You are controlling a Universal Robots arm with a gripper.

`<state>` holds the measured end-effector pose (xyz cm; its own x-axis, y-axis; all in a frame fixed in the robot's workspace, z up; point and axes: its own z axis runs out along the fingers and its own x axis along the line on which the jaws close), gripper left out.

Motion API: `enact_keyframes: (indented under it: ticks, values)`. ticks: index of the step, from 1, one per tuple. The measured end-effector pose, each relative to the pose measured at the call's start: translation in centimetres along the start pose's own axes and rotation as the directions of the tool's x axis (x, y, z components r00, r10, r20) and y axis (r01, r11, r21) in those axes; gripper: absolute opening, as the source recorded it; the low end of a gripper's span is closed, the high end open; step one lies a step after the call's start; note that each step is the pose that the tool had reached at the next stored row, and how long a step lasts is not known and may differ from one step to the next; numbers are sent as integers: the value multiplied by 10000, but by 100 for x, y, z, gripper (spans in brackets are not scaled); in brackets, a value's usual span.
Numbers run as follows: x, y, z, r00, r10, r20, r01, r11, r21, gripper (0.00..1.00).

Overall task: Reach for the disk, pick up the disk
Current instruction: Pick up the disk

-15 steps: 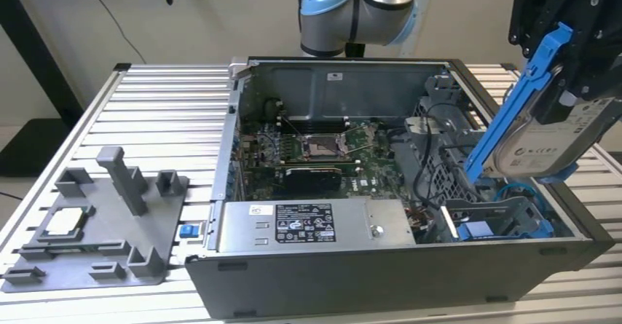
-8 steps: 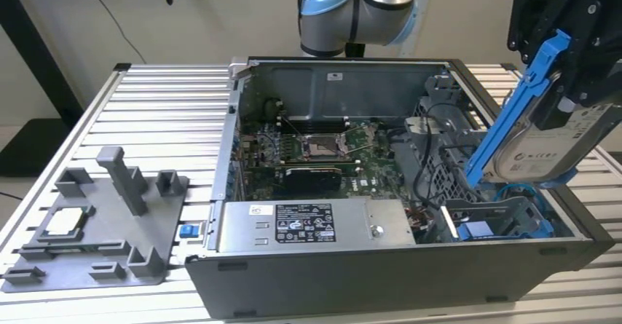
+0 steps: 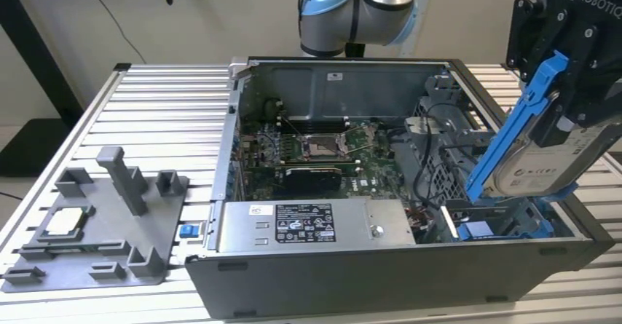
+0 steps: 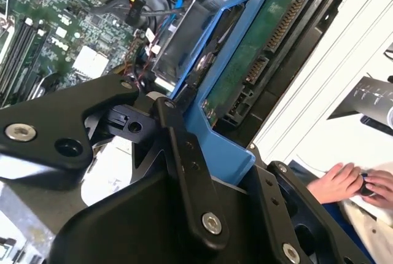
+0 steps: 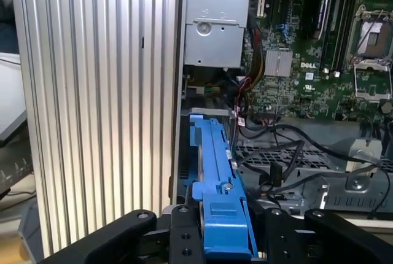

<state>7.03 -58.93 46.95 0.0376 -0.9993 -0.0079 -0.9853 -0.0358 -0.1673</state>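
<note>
The disk is a silver-grey drive with a white label in a blue caddy. It hangs tilted on edge above the drive bay at the exterior view's right of the open computer case. My gripper is shut on the disk from above. In the second wrist view the disk shows its green circuit-board side, with my black fingers clamped on the caddy's edge. In the first wrist view the caddy runs out from between my fingers, over the case's edge.
Inside the case lie the motherboard, loose cables and a grey power supply box. A grey fixture plate with a small square chip sits at the exterior view's left on the slatted table. A person's hands rest beyond the table.
</note>
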Motion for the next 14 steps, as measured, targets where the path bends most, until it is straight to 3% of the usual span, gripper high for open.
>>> enact_keyframes:
  ticks: [8, 14]
  values:
    - [101, 25, 123, 10000, 5, 15, -5, 9999, 146, 0]
    - [106, 40, 164, 10000, 17, 44, -18, 9999, 157, 0]
